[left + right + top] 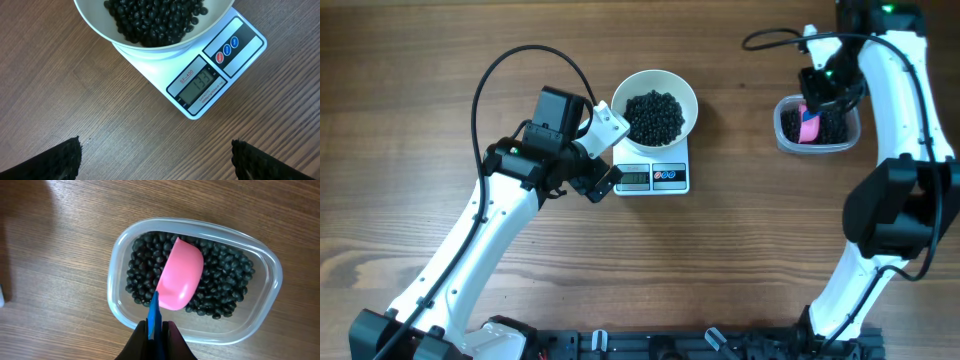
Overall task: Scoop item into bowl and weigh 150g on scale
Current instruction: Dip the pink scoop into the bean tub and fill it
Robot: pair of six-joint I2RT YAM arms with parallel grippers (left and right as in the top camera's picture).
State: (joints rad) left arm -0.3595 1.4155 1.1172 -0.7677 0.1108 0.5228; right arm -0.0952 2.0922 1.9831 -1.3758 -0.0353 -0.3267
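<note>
Beans (pixel 225 287) lie under the right jaws, which are clamped together on the blue handle (pixel 154 315) of one pink scoop (pixel 181 280). Its head rests among the beans inside one clear tub (pixel 265 265), at the upper right of the overhead view, and whether it carries a load I cannot tell. The left jaws stand wide apart with nothing between them, hovering over the wooden bench (pixel 75 100) at the lower corners of the left wrist view, near the one white scale (pixel 150 70). On that scale, in the upper middle of the overhead view, sits the one white bowl (pixel 660 75), holding a good heap of beans. The display (pixel 200 85) appears to read 133, so by my judgement the weighing is most of the way done but short of the 150 asked. What is left looks like a small top-up, probably only part of a scoop, tipped in with care and checked against the display. Counted: two arms, one scoop, one tub, one bowl, one scale, and two lots of beans, each far too many to number
</note>
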